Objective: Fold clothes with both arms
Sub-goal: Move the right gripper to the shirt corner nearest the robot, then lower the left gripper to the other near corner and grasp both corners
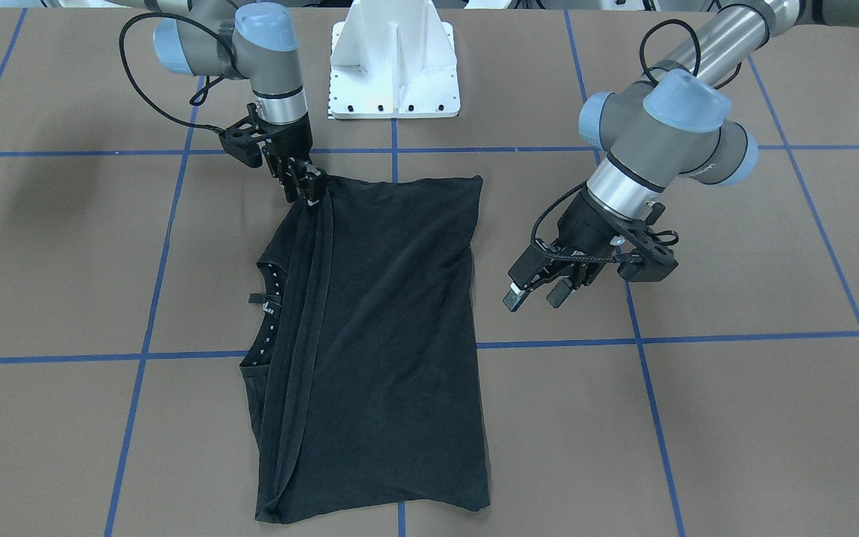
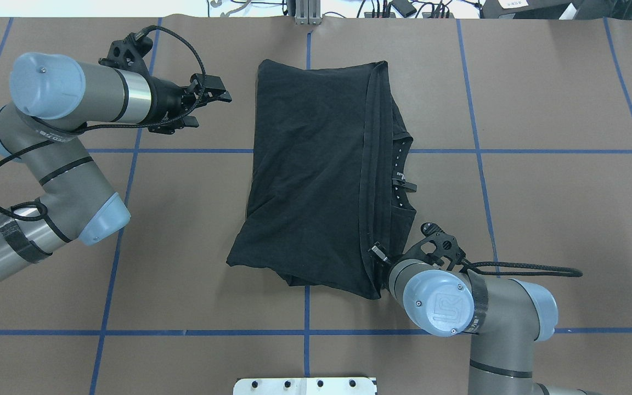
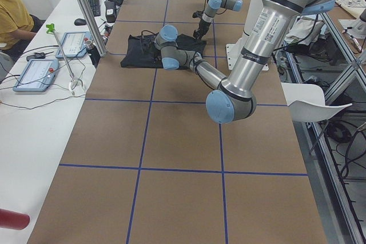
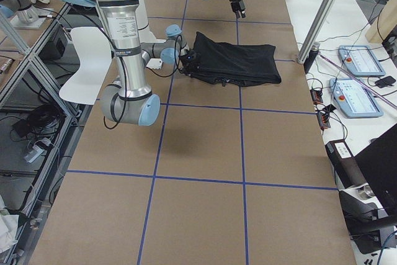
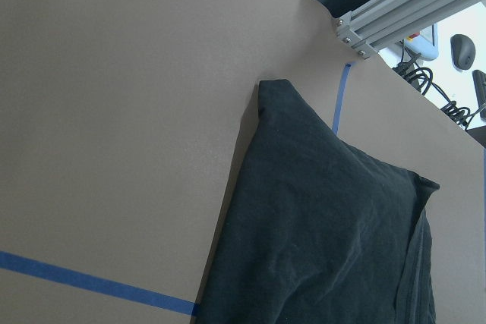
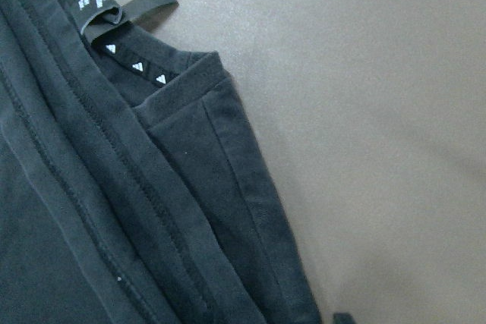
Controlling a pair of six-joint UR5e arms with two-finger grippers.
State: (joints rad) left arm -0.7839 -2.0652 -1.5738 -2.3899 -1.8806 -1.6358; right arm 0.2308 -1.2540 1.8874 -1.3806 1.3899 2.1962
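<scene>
Lying in the middle of the front-facing view, the black T-shirt is folded into a long shape on the brown table. Blue tape lines cross the table and run under the cloth. Mostly plain black cloth faces up.

Down the shirt's left side in this view, a hem runs as a long strip from the bottom corner to the top left corner. Just left of that strip the collar peeks out. It has a row of tiny white triangles and a small loop tag.

The right gripper is at the upper left of this view, right at the shirt's top left corner. It points down, and its fingers are closing on the cloth, about to pinch that corner of the T-shirt. The cloth rises a little to meet it.

The left gripper is at the middle right of this view, near the shirt's right edge but not touching it. Its two fingers are spread apart with nothing between them, and it tilts down toward the table.

In the overhead view the right arm covers the corner it is about to pinch at the lower middle. The white base stands at the top middle of the front-facing view, apart from the shirt's top edge.
</scene>
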